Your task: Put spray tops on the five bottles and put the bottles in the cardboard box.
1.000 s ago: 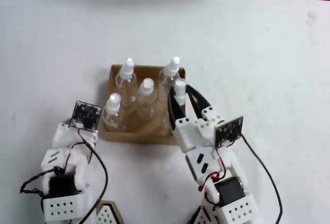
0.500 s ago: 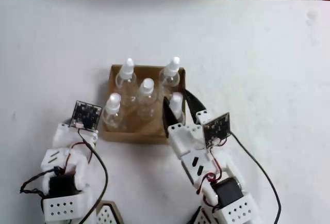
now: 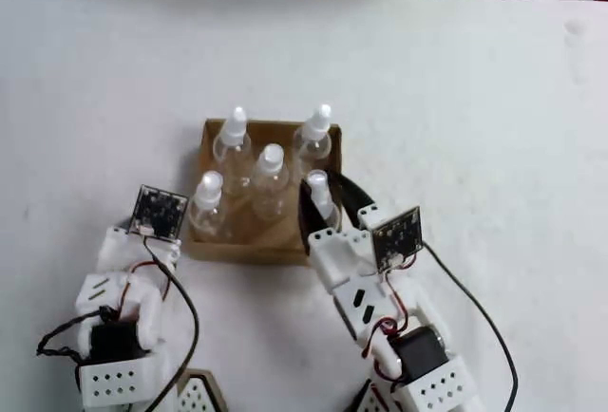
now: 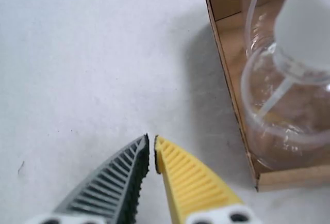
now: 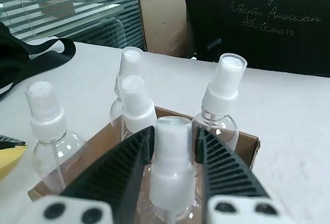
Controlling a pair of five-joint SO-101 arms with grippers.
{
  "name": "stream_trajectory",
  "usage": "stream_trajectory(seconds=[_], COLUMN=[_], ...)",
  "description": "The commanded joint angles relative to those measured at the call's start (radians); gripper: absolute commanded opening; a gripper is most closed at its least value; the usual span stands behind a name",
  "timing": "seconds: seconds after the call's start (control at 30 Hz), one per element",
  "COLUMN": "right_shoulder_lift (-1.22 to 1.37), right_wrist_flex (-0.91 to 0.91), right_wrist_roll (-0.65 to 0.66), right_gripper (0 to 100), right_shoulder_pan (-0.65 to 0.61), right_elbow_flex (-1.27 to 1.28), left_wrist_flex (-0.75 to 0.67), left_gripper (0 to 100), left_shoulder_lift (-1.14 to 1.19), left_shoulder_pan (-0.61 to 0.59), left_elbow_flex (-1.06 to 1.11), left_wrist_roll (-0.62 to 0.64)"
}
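An open cardboard box point(image 3: 204, 160) sits mid-table with clear bottles in it, each with a white spray top: back left point(image 3: 234, 132), back right point(image 3: 316, 127), centre point(image 3: 271, 170) and front left point(image 3: 207, 198). My right gripper point(image 3: 323, 182) is shut on the spray top of a further bottle point(image 3: 316, 194) at the box's front right corner. In the right wrist view the black fingers point(image 5: 124, 167) press both sides of that top point(image 5: 172, 146). My left gripper point(image 4: 151, 146) is shut and holds nothing, low over the table just outside the box's left wall point(image 4: 227, 74).
White tabletop point(image 3: 475, 99) lies bare all around the box. Both arm bases stand at the near edge, left point(image 3: 114, 355) and right point(image 3: 418, 365). A dark chair back point(image 5: 258, 22) is beyond the far edge.
My right gripper has narrowed onto the front right bottle's top and drawn back and slightly left with it. The left arm has not moved.
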Motion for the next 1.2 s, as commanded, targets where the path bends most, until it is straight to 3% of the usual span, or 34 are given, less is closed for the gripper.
stream_trajectory(seconds=[0.0,0.13,0.4,0.6,0.87,1.1,1.17], right_shoulder_lift=[-0.012,-0.012,-0.012,-0.013,-0.021,-0.021,-0.021], right_wrist_flex=[0.05,0.094,0.142,0.147,0.303,0.311,0.311], right_wrist_roll=[0.015,0.015,0.015,0.015,0.015,0.015,0.015], right_gripper=[7.5,7.7,22.7,23.1,23.0,22.7,18.7], right_shoulder_pan=[-0.007,-0.005,-0.005,-0.005,0.041,0.203,0.243], right_elbow_flex=[-0.072,-0.103,-0.103,-0.135,-0.44,-0.539,-0.551], left_wrist_flex=[0.005,0.005,0.005,0.005,0.005,0.046,0.046], left_gripper=[2,2,2,2,2,2,2], left_shoulder_lift=[-0.007,-0.007,-0.007,-0.007,-0.01,-0.01,-0.01], left_shoulder_pan=[0.013,0.013,0.013,0.013,0.007,-0.048,-0.079], left_elbow_flex=[-0.002,-0.002,-0.002,-0.002,-0.023,-0.087,-0.104], left_wrist_roll=[-0.009,-0.009,-0.008,-0.008,-0.005,0.175,0.219])
